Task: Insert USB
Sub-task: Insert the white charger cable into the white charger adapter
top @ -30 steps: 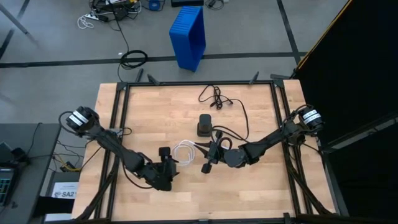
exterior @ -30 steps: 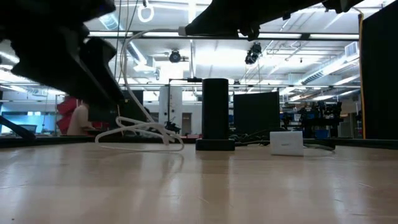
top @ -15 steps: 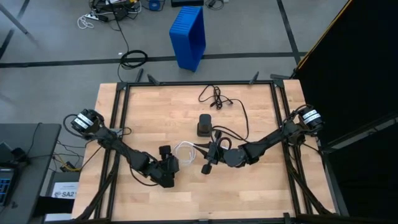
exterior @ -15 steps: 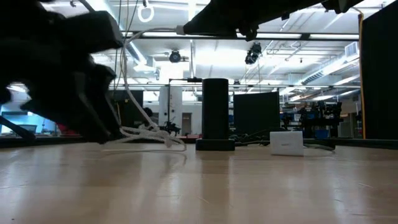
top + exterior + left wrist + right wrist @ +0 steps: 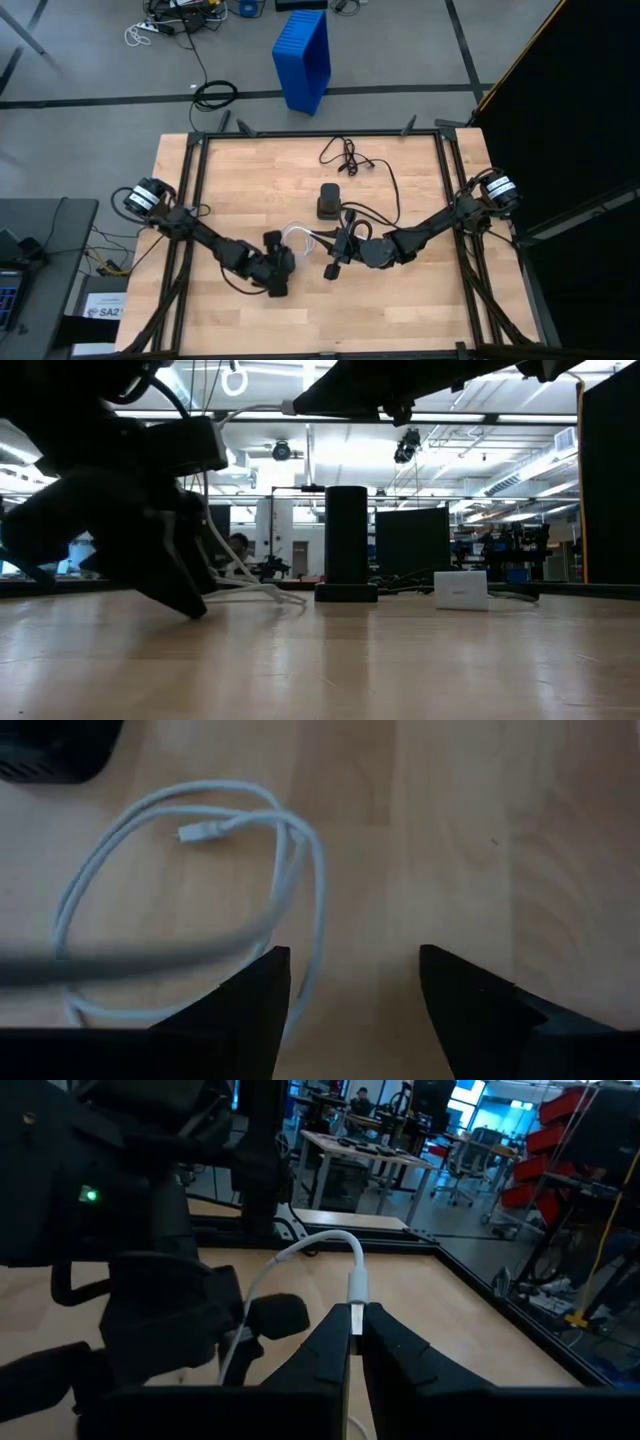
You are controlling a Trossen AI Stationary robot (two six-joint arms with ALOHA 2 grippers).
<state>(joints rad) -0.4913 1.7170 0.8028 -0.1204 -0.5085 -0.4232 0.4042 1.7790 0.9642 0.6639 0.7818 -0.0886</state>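
Observation:
The white USB cable lies in loose loops on the wooden table, just near of the black box. In the left wrist view its coil and one small plug end rest flat on the wood. My left gripper is open and low over the table at the coil's near-left side; its fingers stand beside the loops and touch nothing. My right gripper sits right of the coil, shut on the cable's other plug. My right gripper pinches the cable's white plug end between its two fingertips. The fingers come about level from the table's right and lie along the plug. The plug is lifted clear, and the cable arcs over from it and drops slack toward the coil.
The black box stands upright at the table's middle, its thicker black cord bunched toward the far edge. A small white block sits to the right of the box in the low view. A black frame rims the table; a blue bin stands beyond it.
My left gripper has moved toward the table's right, closing in on the white coil, and has come down low, staying open. The right gripper has kept still with the plug.

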